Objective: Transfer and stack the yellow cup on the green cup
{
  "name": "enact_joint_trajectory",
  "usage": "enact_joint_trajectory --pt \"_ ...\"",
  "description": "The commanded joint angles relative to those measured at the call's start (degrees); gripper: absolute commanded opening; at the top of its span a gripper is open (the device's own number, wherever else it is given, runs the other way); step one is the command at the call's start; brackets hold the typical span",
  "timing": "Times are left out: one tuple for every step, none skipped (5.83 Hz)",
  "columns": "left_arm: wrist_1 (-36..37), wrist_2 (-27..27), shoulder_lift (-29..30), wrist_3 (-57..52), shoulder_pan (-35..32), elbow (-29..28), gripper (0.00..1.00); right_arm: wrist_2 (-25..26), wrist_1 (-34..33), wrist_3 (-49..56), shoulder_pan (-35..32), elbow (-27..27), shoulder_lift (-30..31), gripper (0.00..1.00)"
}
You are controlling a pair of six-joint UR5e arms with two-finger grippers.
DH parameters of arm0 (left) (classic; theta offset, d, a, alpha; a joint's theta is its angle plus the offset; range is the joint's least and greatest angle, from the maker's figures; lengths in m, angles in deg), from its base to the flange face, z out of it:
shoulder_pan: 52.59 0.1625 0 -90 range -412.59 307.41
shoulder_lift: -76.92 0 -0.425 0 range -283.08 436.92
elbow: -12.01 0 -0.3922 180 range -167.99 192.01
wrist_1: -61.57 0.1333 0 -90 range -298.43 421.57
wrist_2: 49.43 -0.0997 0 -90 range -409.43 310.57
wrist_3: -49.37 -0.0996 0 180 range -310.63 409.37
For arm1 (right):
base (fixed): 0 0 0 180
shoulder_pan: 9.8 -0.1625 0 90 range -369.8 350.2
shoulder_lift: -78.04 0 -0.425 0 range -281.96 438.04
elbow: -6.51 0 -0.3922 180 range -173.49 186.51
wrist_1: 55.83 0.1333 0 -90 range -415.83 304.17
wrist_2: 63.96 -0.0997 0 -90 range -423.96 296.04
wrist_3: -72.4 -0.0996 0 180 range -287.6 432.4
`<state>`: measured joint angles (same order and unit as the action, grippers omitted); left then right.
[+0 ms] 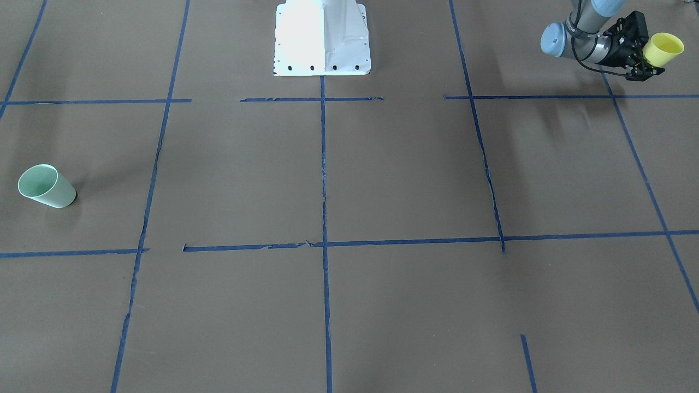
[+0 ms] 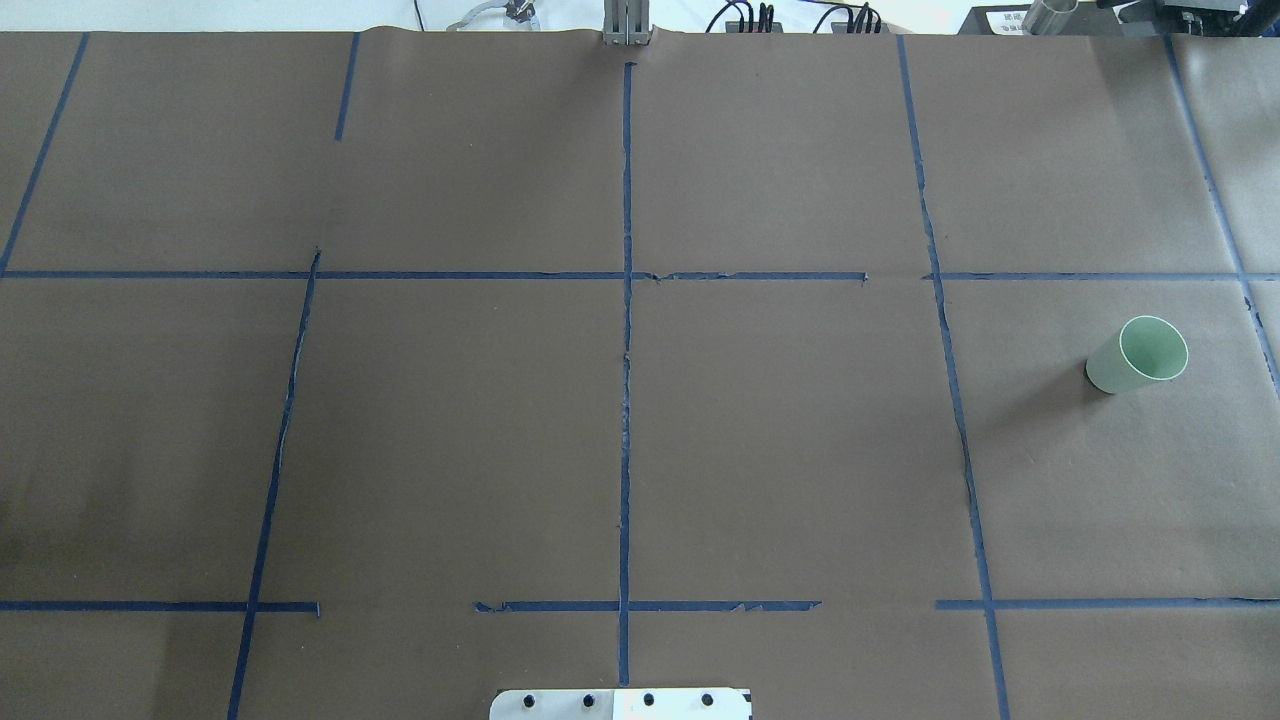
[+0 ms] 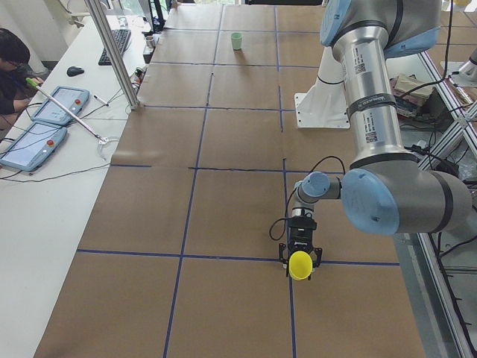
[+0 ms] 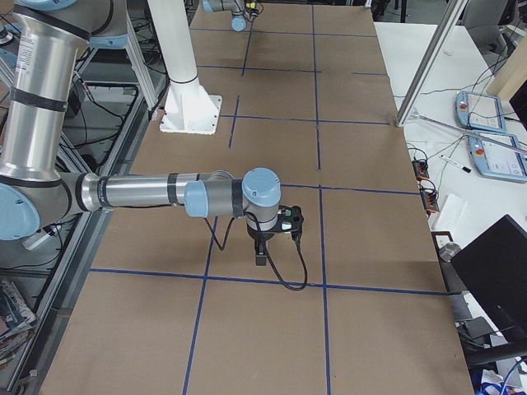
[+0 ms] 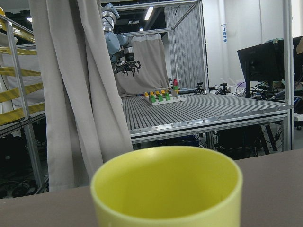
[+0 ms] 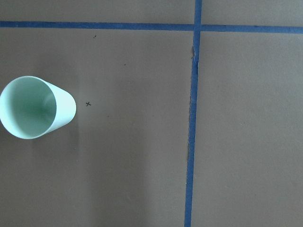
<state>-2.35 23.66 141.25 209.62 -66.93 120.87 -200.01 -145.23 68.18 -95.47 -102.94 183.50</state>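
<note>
The yellow cup (image 1: 662,49) is held in my left gripper (image 1: 650,59), upright above the table at my left end, mouth pointing up. It also shows in the exterior left view (image 3: 300,265) and fills the bottom of the left wrist view (image 5: 165,189). The green cup (image 1: 46,186) stands upright on the brown paper at the far right end (image 2: 1140,354). The right wrist view looks straight down on the green cup (image 6: 31,108), off to its left. My right gripper (image 4: 261,253) shows only in the exterior right view; I cannot tell whether it is open or shut.
The robot's white base (image 1: 322,38) stands at the table's middle edge. Blue tape lines (image 2: 626,400) grid the brown paper. A side bench with tablets (image 3: 45,123), a metal pole (image 3: 112,52) and a seated person (image 3: 11,63) lie beyond the table.
</note>
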Motion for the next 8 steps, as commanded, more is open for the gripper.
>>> enact_joint_trajectory --pt "-1.5 -11.0 2.6 -15.2 -14.9 0.7 0.46 -0.1 -0.1 -0.1 0.0 0.0 0.0 1.0" --pt "-5.8 -14.5 6.3 -26.7 -22.8 1.1 0.46 -0.1 -0.1 -0.1 0.0 0.0 0.0 1.0" --pt "-9.3 -17.0 11.4 -38.7 -30.1 1.0 0.46 -0.1 -0.1 -0.1 0.0 0.0 0.0 1.0" --pt "-11.5 -17.1 16.0 -49.4 -36.9 0.9 0.46 -0.1 -0.1 -0.1 0.0 0.0 0.0 1.0" --pt "-15.4 -17.1 20.2 -60.2 -41.9 0.7 0.47 -0.1 -0.1 -0.1 0.0 0.0 0.0 1.0" --pt "-20.2 -16.9 23.9 -74.1 -47.2 1.0 0.48 -0.1 -0.1 -0.1 0.0 0.0 0.0 1.0" --pt "-33.6 -15.9 26.4 -85.4 -50.4 0.0 0.49 -0.1 -0.2 -0.1 0.1 0.1 0.0 1.0" --pt "-46.6 -8.1 26.4 -90.2 -50.7 -2.8 0.47 -0.1 -0.2 -0.1 0.1 0.2 0.0 1.0"
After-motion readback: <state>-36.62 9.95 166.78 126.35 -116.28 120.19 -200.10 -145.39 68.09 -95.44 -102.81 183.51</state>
